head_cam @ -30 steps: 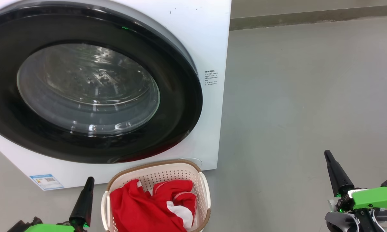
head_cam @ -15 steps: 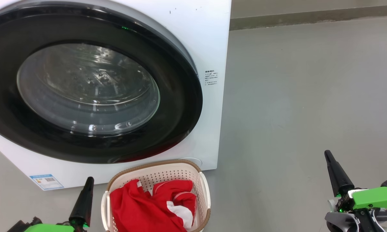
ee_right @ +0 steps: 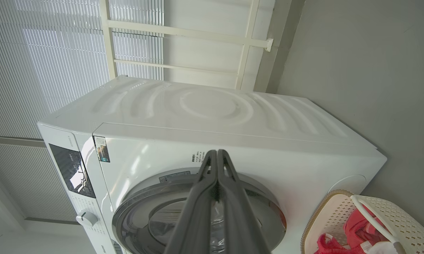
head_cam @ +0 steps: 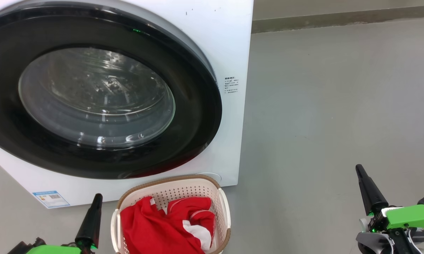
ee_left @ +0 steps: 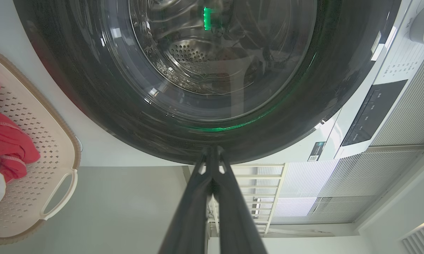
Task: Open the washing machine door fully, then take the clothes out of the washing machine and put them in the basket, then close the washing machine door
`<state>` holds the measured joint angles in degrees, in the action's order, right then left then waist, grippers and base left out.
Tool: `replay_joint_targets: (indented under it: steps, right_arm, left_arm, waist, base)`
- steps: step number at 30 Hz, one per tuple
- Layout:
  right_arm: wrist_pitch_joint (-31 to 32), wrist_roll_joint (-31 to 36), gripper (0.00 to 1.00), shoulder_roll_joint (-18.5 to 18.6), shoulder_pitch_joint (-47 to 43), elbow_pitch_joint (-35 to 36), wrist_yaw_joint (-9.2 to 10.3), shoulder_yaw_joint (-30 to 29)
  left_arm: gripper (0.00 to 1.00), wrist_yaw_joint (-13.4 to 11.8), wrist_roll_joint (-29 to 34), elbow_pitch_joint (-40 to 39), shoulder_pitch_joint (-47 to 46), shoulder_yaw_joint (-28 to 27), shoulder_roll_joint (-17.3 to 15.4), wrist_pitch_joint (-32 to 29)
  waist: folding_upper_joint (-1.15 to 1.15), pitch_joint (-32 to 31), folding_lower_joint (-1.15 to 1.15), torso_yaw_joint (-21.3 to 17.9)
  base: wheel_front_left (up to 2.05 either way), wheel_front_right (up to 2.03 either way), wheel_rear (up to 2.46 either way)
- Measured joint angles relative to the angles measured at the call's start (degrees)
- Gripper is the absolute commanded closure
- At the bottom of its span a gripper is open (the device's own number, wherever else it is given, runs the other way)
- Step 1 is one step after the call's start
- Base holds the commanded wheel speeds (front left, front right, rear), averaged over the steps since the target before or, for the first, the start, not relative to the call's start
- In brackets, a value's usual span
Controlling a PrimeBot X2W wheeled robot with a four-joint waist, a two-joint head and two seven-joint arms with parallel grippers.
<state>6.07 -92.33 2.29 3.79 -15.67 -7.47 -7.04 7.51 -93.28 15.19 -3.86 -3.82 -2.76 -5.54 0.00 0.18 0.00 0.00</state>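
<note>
Nothing has changed: the door [head_cam: 95, 97] is shut, clothes [head_cam: 155, 225] lie in the basket [head_cam: 183, 192] at 6 o'clock, left end effector [head_cam: 98, 198] and right end effector [head_cam: 359, 171] closed and empty, so the task seems done.

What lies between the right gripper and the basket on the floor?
Nothing but bare grey floor separates the right gripper from the basket, as the head view shows.
</note>
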Motion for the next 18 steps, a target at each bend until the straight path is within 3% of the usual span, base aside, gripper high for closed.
replay_joint_targets:
  steps: [18]
  right_arm:
    - [0.01,0.00,1.00,-0.02,0.00,0.00,0.00,-0.04]
  left_arm:
    - [1.00,0.00,0.01,0.00,0.00,-0.12,0.02,0.00]
  waist:
    - [0.00,0.00,0.00,0.00]
  base:
    - [0.00,0.00,0.00]
